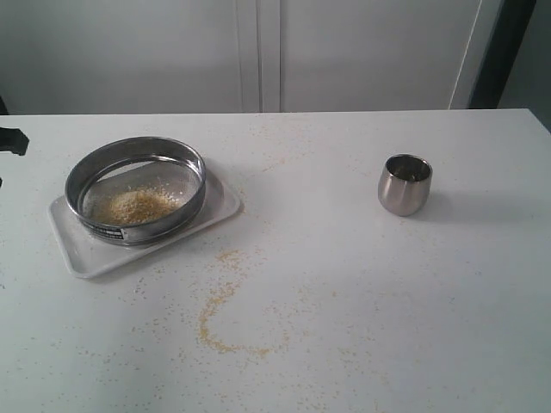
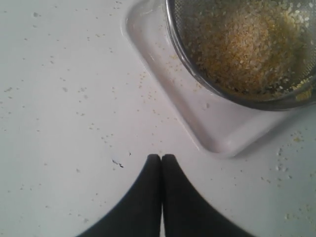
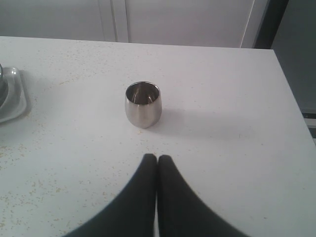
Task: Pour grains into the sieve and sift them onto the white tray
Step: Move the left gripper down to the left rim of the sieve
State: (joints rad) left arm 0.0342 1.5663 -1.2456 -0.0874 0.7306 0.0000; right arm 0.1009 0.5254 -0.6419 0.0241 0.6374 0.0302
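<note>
Spilled golden-yellow grains [image 1: 219, 318] dot white table [image 1: 387, 301], lower centre. Both closed, empty: left gripper [image 2: 161, 159], right gripper [image 3: 157, 159]. Round steel mesh sieve [image 1: 159, 225], grain-loaded, sits on flat white tray [image 1: 73, 245], left. Hard shaking risks overshooting its rim.

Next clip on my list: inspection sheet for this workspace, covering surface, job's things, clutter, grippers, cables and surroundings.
Surface: white table, strewn with spilled grains, thickest in a curved trail towards the front.
Job's things: sieve sits on the white tray; a heap of grains lies on its mesh.
Clutter: small steel cup, upright, standing apart on the right; whether anything is in it is unclear.
Grippers: left gripper shut, empty, over bare table near a tray corner; right gripper shut, empty, short of the cup.
Cables: nothing seen.
Surroundings: pale wall panels behind the table; dark strip at the upper right.
</note>
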